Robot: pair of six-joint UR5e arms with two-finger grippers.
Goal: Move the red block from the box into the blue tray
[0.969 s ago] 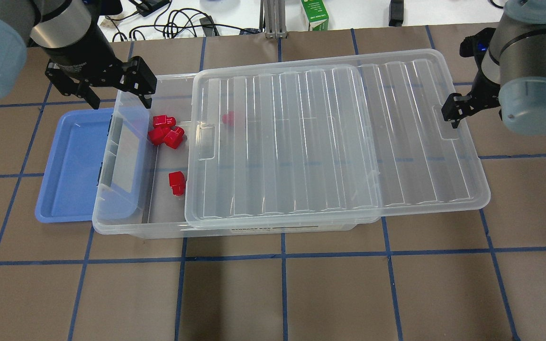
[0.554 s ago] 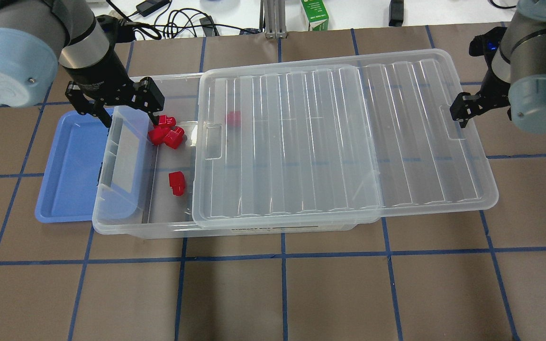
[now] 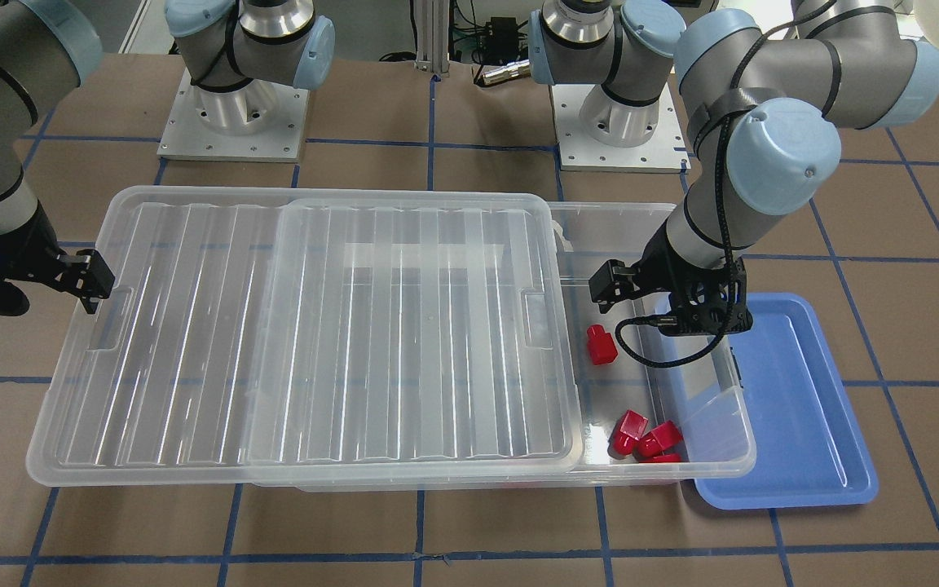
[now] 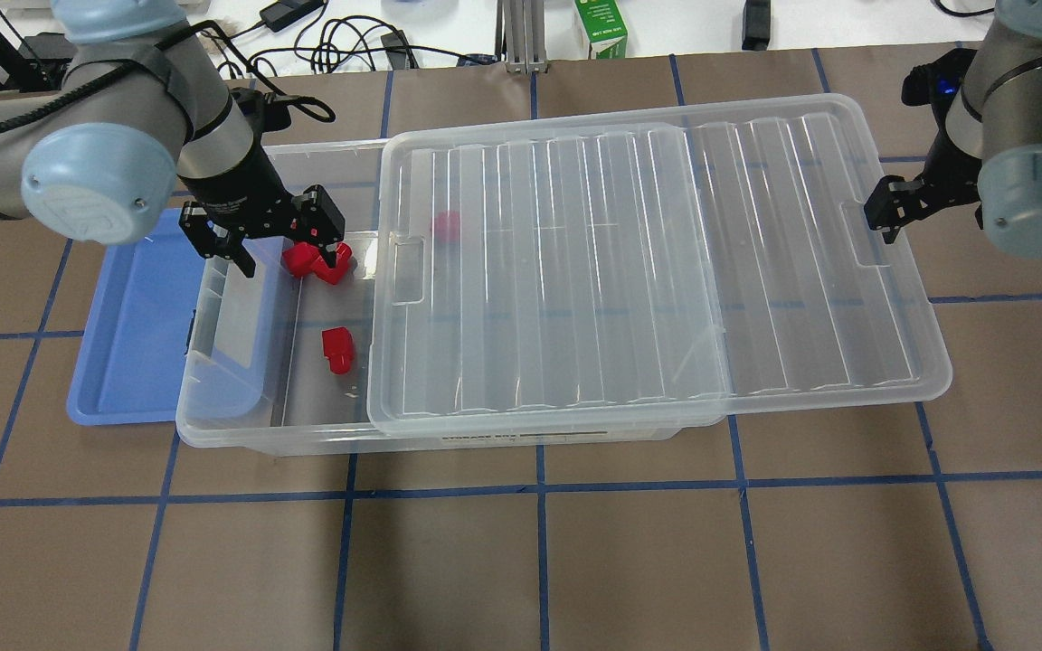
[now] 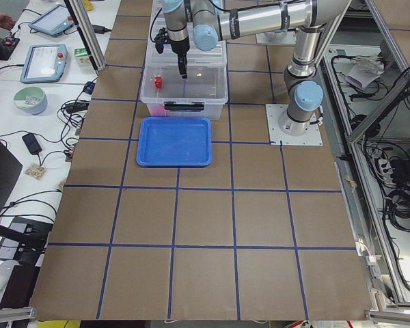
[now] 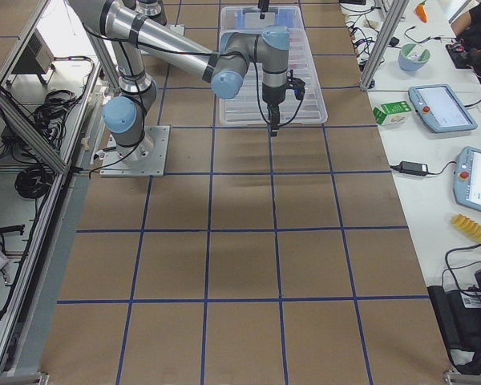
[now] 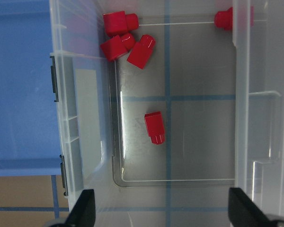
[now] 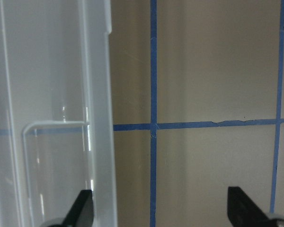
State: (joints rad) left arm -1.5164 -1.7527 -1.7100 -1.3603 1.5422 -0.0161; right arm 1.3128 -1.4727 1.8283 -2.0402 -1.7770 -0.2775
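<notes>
The red block [image 4: 337, 350] lies alone on the floor of the box [image 4: 304, 436], in its uncovered left end; it also shows in the front view [image 3: 600, 344] and the left wrist view [image 7: 155, 127]. Three more red blocks [image 4: 317, 260] are bunched by the box's far-left corner. The blue tray [image 4: 127, 316] lies empty, beside the box's left end. My left gripper [image 4: 284, 249] is open and empty above the uncovered end, near the bunch [image 7: 125, 40]. My right gripper [image 4: 887, 212] is open at the lid's right edge [image 8: 97, 118].
The ribbed clear lid [image 4: 648, 262] is slid to the right, covers most of the box and overhangs its right end. Another red block [image 4: 445, 226] lies under the lid's left part. Cables and a green carton [image 4: 601, 27] are beyond the table's far edge.
My left gripper has moved almost straight down towards the box's uncovered left end. The lid has shifted slightly to the right, and the right gripper with it.
</notes>
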